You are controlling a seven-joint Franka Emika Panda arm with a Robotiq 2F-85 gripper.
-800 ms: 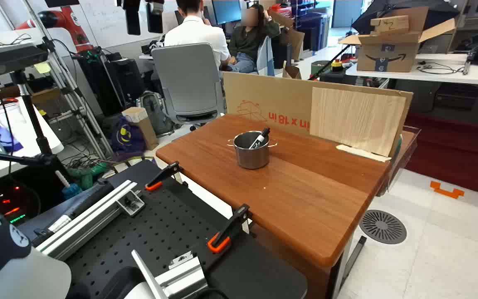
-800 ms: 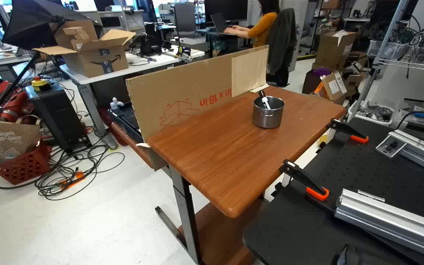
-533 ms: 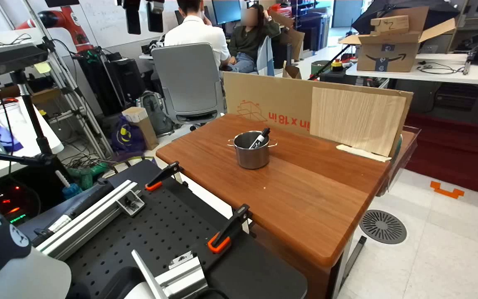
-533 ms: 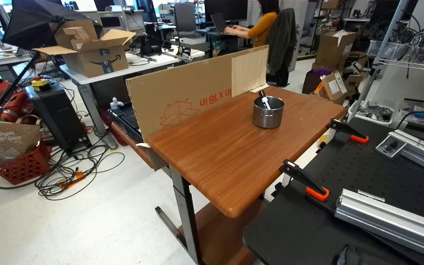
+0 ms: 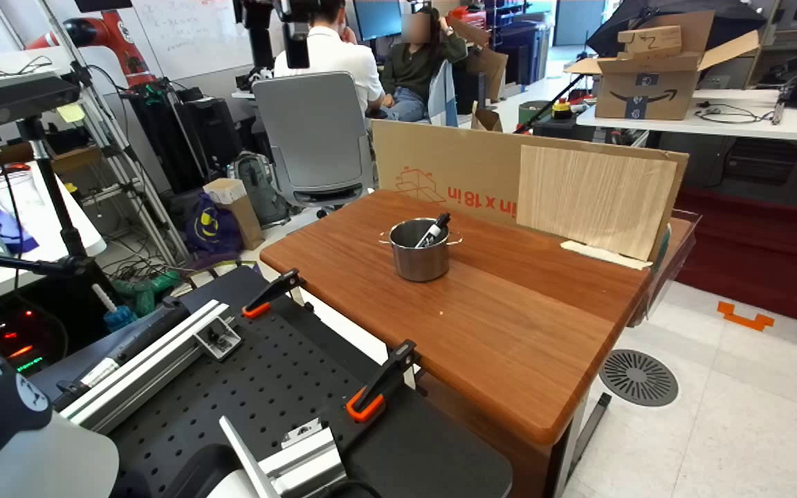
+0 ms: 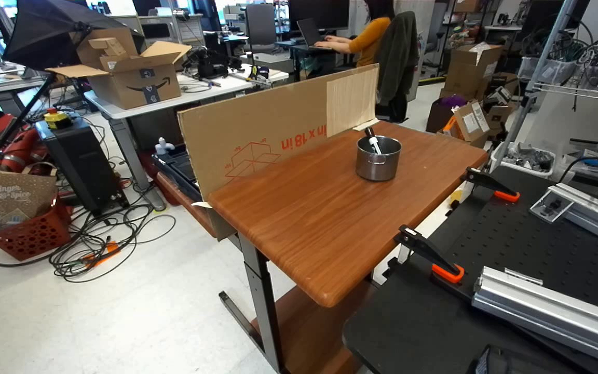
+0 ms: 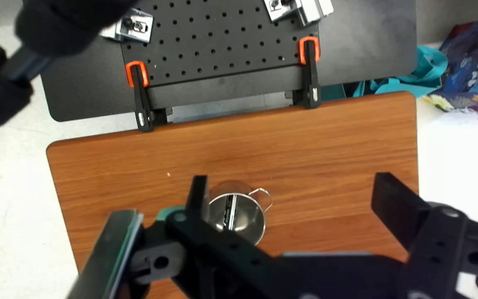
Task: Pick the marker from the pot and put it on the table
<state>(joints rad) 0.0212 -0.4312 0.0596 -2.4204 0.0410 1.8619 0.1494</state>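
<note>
The marker, black and white, leans in the grey metal pot with its black cap above the rim. Marker and pot also show in an exterior view. The pot stands on the reddish-brown table. My gripper is high above, at the top edge of an exterior view. In the wrist view my gripper is open with its fingers wide apart and nothing between them. The pot and marker lie beside the left finger, which hides part of them.
A cardboard panel with a pale wood-grain board stands along the table's far edge. Two black and orange clamps sit at the near edge, beside the black perforated workbench. A grey chair stands behind.
My gripper has moved to the right and slightly down in an exterior view. The pot, the marker and the table have not moved.
</note>
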